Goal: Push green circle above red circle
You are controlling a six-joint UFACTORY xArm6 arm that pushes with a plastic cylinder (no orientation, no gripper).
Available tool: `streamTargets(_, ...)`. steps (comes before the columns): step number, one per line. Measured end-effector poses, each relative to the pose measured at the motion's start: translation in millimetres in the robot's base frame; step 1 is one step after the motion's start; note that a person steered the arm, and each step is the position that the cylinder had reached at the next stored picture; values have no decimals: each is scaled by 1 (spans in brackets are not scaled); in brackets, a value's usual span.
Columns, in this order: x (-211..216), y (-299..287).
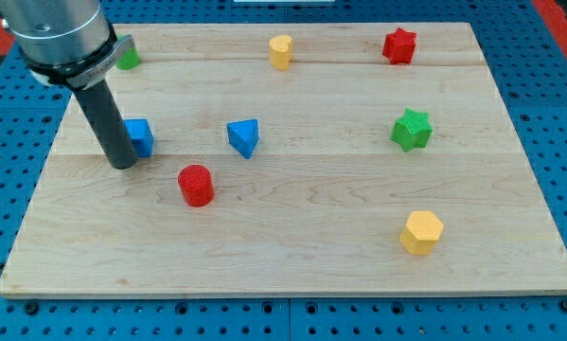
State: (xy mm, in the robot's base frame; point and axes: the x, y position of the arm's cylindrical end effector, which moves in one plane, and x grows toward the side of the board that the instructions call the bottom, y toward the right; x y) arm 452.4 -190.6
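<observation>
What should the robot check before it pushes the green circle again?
1. Red circle seen clearly: ok.
2. Green circle seen clearly: not ok, the arm hides most of it.
3. My tip beside the green circle: not ok, it sits lower, against the blue block.
4. Green circle already above the red circle: not ok, it lies far toward the view's top left.
5. Blue triangle away from the route: cannot tell.

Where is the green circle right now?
The green circle is in the view's top left corner of the wooden board, half hidden behind the arm. It sits above the blue block and my tip, far from the red circle.
</observation>
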Motion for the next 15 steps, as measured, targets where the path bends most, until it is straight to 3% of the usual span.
streamTargets(1,-16,-3)
streamTargets(2,-44,-66)
streamTargets(4,-180,-99)
streamTargets(5,-217,-68)
streamTargets(7,-193,69)
streamTargets(8,-170,73)
streamTargets(9,-227,64)
streamTargets(10,-232,39)
streamTargets(11,-196,36)
streamTargets(12,-193,20)
streamTargets(14,-145,71)
streamTargets(15,-159,71)
